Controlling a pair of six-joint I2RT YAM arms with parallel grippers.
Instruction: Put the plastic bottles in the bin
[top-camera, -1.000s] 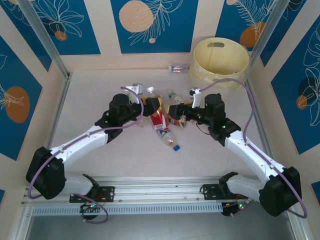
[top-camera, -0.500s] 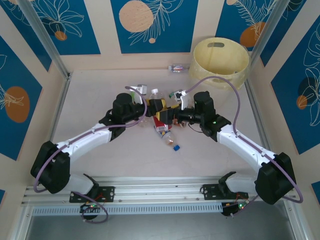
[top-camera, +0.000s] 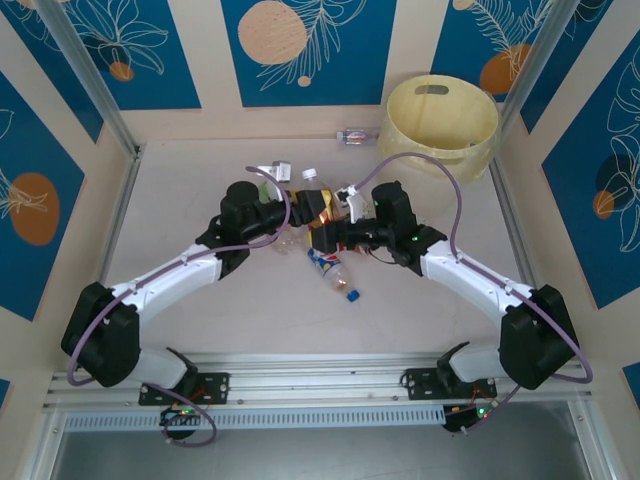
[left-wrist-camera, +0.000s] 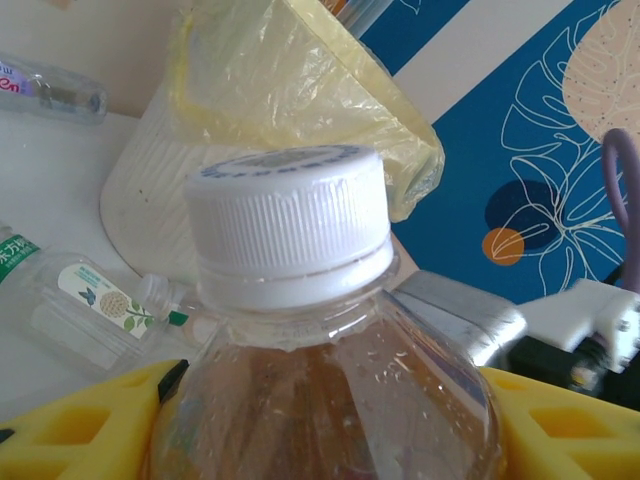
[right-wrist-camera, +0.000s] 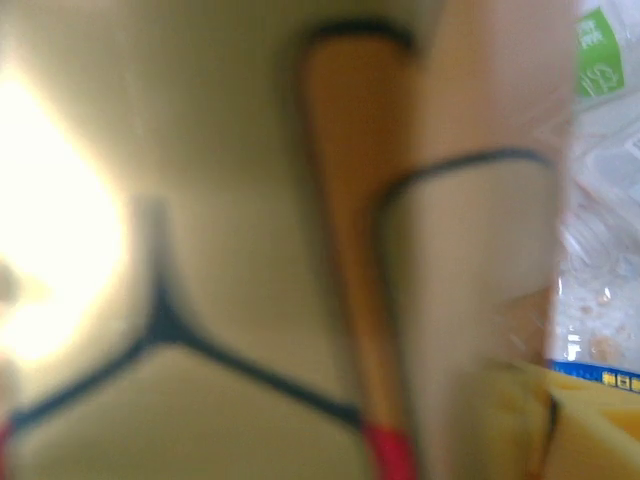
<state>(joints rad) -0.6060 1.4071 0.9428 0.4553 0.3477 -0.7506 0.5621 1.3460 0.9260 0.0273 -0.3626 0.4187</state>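
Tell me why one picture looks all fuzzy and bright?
Right wrist view: badly blurred, something sits too close to the lens, with white glare at its left edge. Left wrist view: the white-capped bottle is crisp. Top external view: sharp, evenly lit.

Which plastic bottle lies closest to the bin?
The lone bottle lying on its side by the far wall, left of the bin; the other bottles cluster mid-table between the arms.

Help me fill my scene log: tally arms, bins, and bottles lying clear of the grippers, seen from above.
Arms: 2, left arm and right arm
Bin: 1
Bottles clear of the grippers: 2, far-wall bottle and blue-capped bottle
Total: 5
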